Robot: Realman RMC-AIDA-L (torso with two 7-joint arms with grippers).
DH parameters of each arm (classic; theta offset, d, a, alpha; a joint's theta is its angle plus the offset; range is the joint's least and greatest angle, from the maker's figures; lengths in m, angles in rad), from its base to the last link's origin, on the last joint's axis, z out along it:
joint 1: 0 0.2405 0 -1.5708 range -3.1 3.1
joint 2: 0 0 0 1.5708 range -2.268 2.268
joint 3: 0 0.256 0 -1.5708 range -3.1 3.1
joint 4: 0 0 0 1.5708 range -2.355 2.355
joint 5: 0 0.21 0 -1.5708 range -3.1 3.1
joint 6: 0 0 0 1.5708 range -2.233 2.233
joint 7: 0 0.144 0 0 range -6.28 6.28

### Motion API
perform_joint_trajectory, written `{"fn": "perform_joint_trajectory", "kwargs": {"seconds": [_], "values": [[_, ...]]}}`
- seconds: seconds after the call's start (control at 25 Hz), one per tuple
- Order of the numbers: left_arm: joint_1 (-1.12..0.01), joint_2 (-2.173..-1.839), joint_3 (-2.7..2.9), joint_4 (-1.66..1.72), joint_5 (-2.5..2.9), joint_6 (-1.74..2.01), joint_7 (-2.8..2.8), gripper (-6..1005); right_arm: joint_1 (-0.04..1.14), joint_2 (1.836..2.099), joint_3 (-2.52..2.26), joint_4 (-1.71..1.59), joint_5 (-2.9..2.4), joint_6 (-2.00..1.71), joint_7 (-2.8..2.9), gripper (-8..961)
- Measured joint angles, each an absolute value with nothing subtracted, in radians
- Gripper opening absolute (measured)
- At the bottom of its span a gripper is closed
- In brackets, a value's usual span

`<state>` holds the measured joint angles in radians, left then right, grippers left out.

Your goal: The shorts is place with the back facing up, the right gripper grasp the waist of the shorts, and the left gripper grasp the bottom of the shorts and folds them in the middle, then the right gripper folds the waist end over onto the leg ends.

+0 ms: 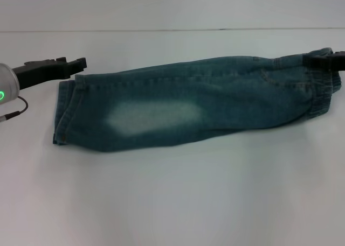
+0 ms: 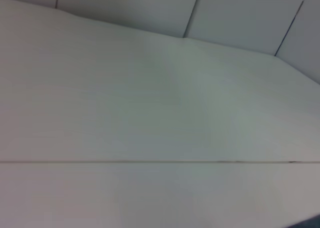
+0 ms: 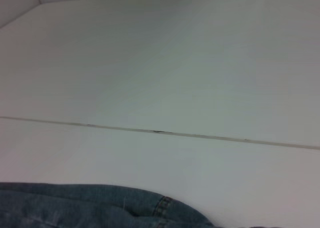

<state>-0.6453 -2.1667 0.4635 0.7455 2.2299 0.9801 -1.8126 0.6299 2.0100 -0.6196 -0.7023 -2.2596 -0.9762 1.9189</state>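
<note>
Shorts (image 1: 188, 109): lying folded lengthwise into one long strip across the white table (image 1: 172, 203), faded patch facing up.
Leg ends (image 1: 63, 112): pointing toward the robot's left.
Waist (image 1: 323, 95): sitting at the right.
Left gripper (image 1: 81, 64): hovering just beside the hem corner; empty.
Right gripper (image 1: 315, 59): touching the waist edge; grip unclear.

White table (image 1: 172, 203), pale wall (image 1: 172, 6)
</note>
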Motion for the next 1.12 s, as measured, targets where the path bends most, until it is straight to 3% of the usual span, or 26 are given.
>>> {"fn": "perform_joint_trajectory", "kwargs": {"seconds": [0.12,0.52,0.76,1.12], "values": [[-0.644,-2.165,0.464,0.747,2.229,0.98,-1.811,578,0.616,2.017,-0.619,-0.728,-2.26,-0.973,1.938,476],[-0.644,-2.165,0.481,0.757,2.229,0.991,-1.814,786,0.572,2.057,-0.617,-0.822,-2.259,-0.967,1.966,914],[-0.641,-2.162,0.527,0.764,2.229,1.038,-1.827,961,0.544,2.052,-0.612,-0.818,-2.255,-0.998,2.03,914],[-0.623,-2.16,0.527,0.871,2.223,1.272,-1.86,954,0.48,2.047,-0.568,-0.823,-2.188,-1.102,2.044,915]]}}
